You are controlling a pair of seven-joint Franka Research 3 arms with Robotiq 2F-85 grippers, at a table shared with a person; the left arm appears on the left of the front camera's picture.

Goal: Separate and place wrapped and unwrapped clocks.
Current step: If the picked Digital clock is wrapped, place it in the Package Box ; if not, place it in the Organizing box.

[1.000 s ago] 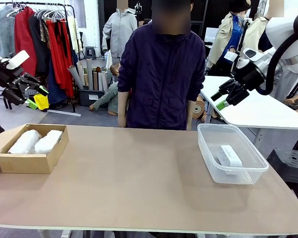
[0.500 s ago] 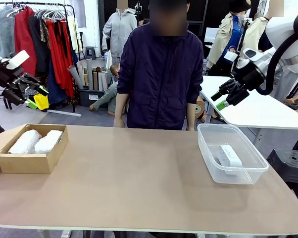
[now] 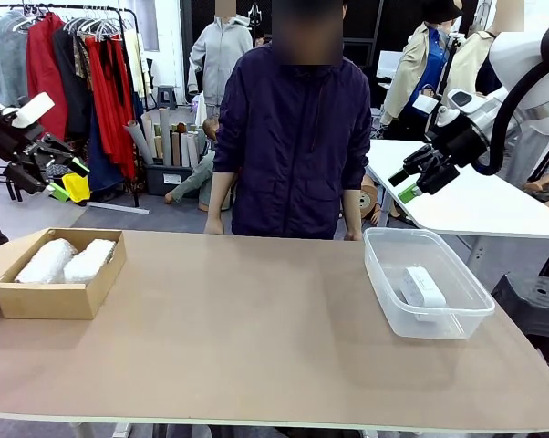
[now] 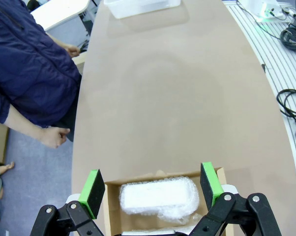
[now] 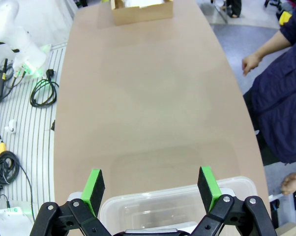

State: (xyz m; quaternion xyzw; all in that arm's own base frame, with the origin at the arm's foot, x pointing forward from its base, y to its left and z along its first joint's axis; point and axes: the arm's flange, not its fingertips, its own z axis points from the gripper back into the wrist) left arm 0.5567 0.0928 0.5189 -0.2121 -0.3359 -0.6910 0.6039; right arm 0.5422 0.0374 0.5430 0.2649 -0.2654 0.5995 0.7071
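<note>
Both wrapped clocks (image 3: 65, 260) lie lengthwise in the cardboard box (image 3: 56, 299), right below the gaping, empty left pincer (image 4: 151, 185), far from the equally gaping, empty right pincer (image 5: 151, 187).

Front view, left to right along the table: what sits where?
Cardboard box holding two wrapped clocks → bare tabletop → clear tub holding the unwrapped clock.

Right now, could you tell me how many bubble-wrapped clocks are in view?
2. Both lie side by side in the cardboard box at the table's left end: the left bundle and the right bundle. Nothing seems hidden beneath them.
</note>
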